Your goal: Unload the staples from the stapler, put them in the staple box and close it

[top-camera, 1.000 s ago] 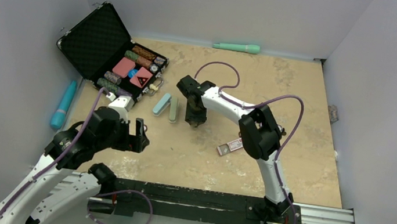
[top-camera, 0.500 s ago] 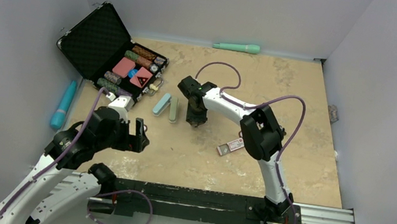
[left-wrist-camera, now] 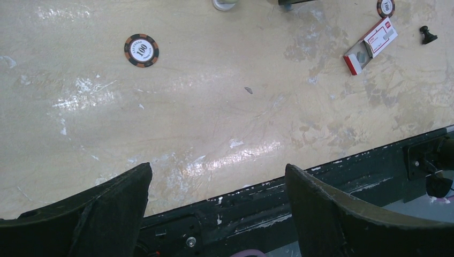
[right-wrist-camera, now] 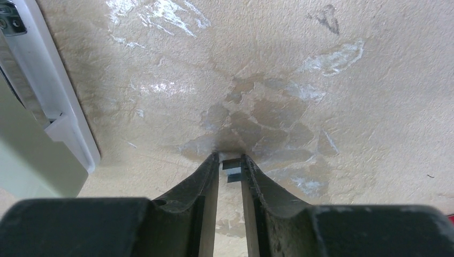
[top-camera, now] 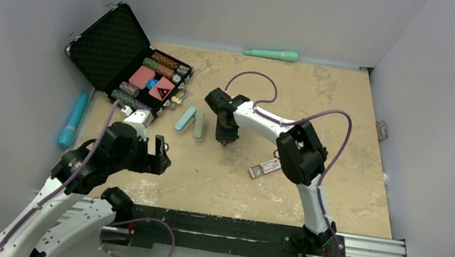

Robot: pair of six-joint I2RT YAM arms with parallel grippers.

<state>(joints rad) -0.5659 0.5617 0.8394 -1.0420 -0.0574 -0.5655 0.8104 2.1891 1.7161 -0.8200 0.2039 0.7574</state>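
A light blue stapler and a pale green stapler lie side by side on the table. The green one's pale edge shows at the left of the right wrist view [right-wrist-camera: 37,107]. My right gripper [top-camera: 225,138] points down at the table just right of the staplers. In the right wrist view its jaws [right-wrist-camera: 230,159] are nearly closed on a small grey strip of staples [right-wrist-camera: 231,170] at the fingertips, touching the table. My left gripper [top-camera: 159,154] is open and empty near the front left; in its wrist view [left-wrist-camera: 217,172] the jaws stand wide apart above the table's front edge.
An open black case [top-camera: 123,60] with poker chips stands at the back left. A red-and-white staple box [top-camera: 265,167] lies right of centre, also in the left wrist view [left-wrist-camera: 372,45]. A loose chip [left-wrist-camera: 142,50] lies on the table. A blue tube [top-camera: 73,120] and a green tube [top-camera: 271,54] lie by the walls.
My right gripper has shifted slightly to the right, staying low by the staplers. The left arm has not moved.
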